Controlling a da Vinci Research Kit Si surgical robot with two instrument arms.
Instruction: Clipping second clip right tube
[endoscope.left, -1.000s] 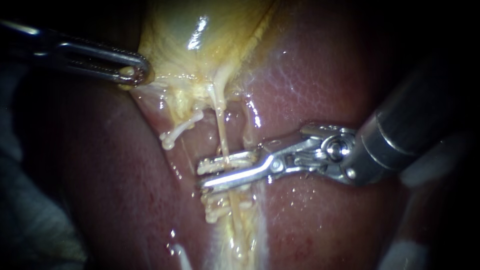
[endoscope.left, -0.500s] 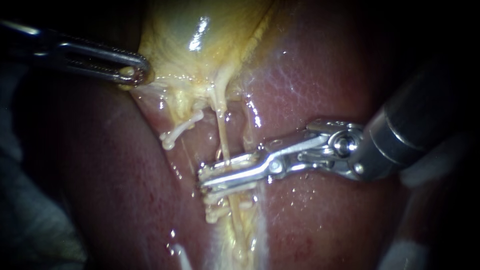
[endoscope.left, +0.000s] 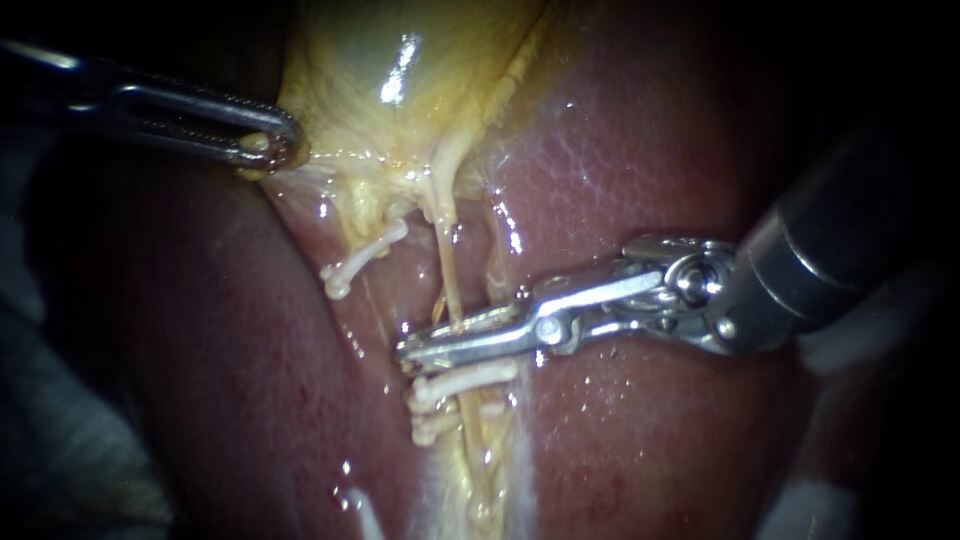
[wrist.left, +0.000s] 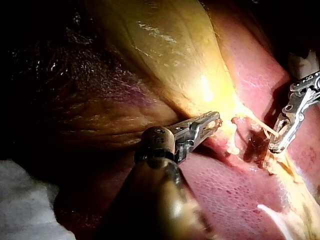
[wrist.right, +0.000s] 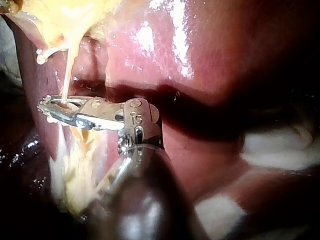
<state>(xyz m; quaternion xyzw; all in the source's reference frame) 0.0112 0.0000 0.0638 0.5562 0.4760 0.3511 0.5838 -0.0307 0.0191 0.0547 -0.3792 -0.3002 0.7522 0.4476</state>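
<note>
Pale yellow gallbladder (endoscope.left: 400, 90) fills upper centre, over dark red liver (endoscope.left: 640, 150). Silver left instrument (endoscope.left: 270, 145) meets its edge, upper left. Mid-frame, silver right instrument (endoscope.left: 406, 352) crosses the thin pale right tube (endoscope.left: 447, 275), white clips (endoscope.left: 465, 380) just below.

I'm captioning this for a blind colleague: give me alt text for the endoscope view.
The right instrument is clamped across the thin right tube, just above white clips on it. The left instrument grips the edge of the yellow gallbladder, over the liver.
</note>
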